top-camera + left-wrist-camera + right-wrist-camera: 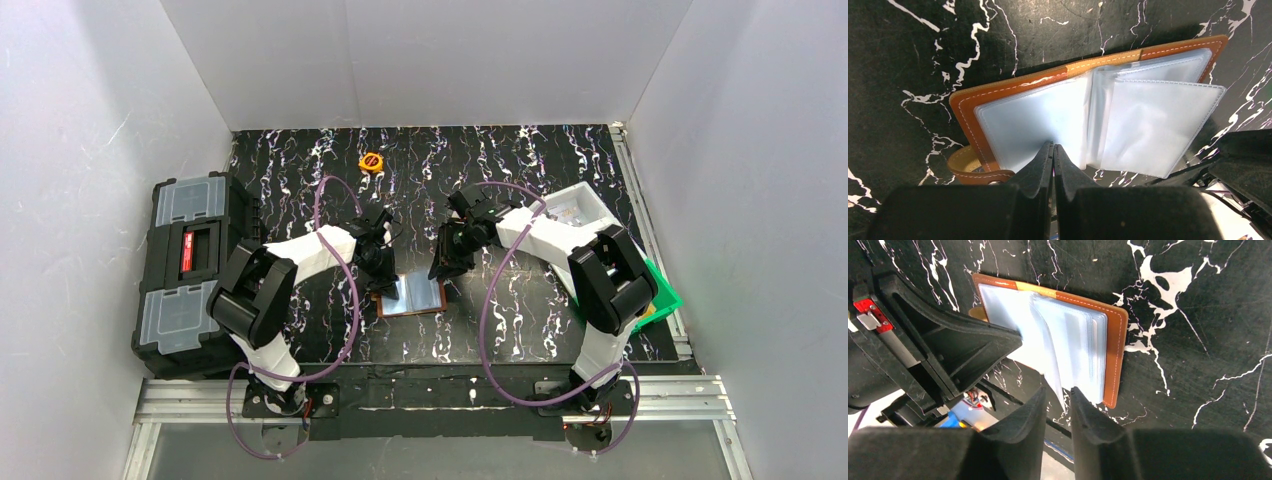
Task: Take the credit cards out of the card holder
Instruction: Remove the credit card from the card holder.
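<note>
Looks like a robot test lab, not a home. Plain white walls (420,60) boxed round a black table (560,160) with white squiggles. Left arm (300,252) and right arm (548,232) bolted to metal rails (200,398) at 6 o'clock, purple wires (490,310) looping. Black toolbox (190,265) at 9 o'clock, green bin (664,297) at 3 o'clock

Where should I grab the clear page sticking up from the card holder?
Pinch its free edge, opposite the spine, from above, squeezing both faces. The page stands up off the card holder's flat stack, hinged at the spine, so only that edge is clear.
</note>
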### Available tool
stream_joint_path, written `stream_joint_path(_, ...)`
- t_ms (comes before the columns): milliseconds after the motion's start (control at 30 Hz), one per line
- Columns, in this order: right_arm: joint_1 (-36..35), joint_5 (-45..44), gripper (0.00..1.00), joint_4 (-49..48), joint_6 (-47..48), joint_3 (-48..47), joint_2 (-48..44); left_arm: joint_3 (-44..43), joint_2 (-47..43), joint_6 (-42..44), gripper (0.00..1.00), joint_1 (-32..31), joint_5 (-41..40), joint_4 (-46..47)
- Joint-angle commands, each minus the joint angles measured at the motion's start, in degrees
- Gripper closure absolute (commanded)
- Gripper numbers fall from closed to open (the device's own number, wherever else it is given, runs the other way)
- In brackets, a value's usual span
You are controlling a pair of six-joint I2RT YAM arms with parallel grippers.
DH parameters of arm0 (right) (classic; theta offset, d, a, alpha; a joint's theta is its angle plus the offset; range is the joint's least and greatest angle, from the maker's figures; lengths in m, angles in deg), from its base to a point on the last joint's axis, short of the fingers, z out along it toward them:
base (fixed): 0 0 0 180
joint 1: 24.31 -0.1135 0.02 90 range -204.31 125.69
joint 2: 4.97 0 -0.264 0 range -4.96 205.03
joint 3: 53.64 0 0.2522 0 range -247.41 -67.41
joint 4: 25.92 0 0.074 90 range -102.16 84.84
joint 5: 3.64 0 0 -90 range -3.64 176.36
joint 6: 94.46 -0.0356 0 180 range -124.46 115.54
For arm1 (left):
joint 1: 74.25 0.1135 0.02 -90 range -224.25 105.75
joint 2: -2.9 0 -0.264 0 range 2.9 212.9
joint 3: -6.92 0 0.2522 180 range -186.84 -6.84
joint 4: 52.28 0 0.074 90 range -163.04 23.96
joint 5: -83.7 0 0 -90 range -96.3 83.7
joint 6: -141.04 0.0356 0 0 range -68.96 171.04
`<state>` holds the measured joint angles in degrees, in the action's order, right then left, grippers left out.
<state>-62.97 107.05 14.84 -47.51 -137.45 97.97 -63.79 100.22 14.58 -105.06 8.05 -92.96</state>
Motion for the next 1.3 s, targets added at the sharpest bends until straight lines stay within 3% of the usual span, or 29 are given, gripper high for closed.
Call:
stream_joint_path(0, -0.41, 0.74, 0.67, 0.01, 1.14, -1.23, -0.70, 0.43, 1.29, 0.18, 1.00, 0.31, -0.95, 0.08)
stream_joint_path(167, -1.01, 1.19, 0.72, -0.54, 0.87, -1.59, 0.36, 0.65, 1.63, -0.10, 1.00, 0.31, -0.48, 0.68)
stream_joint_path(400, -2.47, 1.38, 0.64, -0.20, 1.21, -3.87, 3.56, 0.48, 1.51, 0.01, 1.00, 0.31, 0.00, 0.81)
stream_joint_path(700, -2.95, 2.83, 0.62, 0.65, 1.23, -7.37, 4.70, 0.22, 0.41, 0.44, 1.00, 0.31, 0.45, 0.25)
stream_joint_path(1267, -5.50, 5.72, 0.54, 0.79, -0.13, -14.16, 10.89, -5.38, -13.34, 1.48, 1.00, 0.55, -4.93, -12.23)
